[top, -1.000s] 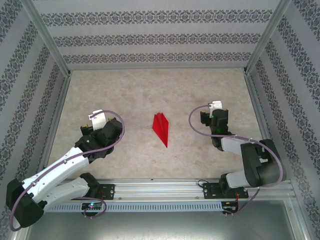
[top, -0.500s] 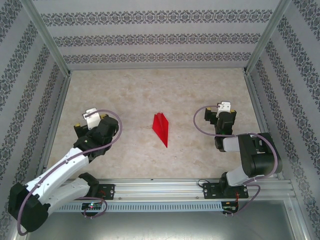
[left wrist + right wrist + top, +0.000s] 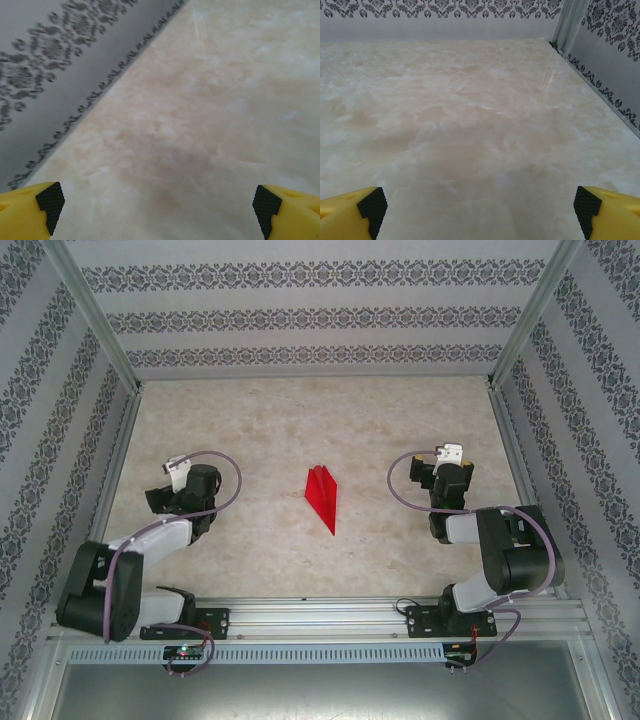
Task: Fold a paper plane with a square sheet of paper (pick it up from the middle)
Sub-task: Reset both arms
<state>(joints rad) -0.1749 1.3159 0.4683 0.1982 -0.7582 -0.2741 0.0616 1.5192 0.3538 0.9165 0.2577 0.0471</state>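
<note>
Near side: left gripper and right gripper, jaws spread wide, holding nothing, low over the table. Between them, well apart from each, the red plane lies on the table, narrow tip toward the near edge. Beyond: patterned wall.

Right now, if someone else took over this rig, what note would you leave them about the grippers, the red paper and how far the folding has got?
Left gripper: open, empty, over bare table on the left side.
Right gripper: open, empty, over bare table on the right side.
Paper plane: lies on the table about midway between the two grippers, touched by neither. It is a narrow red dart with its point toward the near edge.
Done: the sheet looks fully folded and set down.
Left: probably nothing. How neat the folds are cannot be judged from above.
</note>
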